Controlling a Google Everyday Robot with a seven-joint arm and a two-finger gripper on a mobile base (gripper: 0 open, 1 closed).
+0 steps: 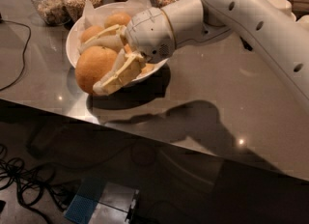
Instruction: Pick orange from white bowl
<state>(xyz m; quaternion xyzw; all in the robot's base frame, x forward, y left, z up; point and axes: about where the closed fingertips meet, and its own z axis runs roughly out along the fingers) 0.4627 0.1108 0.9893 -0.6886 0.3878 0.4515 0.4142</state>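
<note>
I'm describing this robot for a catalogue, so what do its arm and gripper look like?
The arm is a thick, smooth white tube with small dark round holes along its side. It ends in a rounded white wrist housing with seam lines. The gripper, at the white bowl's front rim, has two flat, cream-coloured fingers. No cables or labels show on it.
</note>
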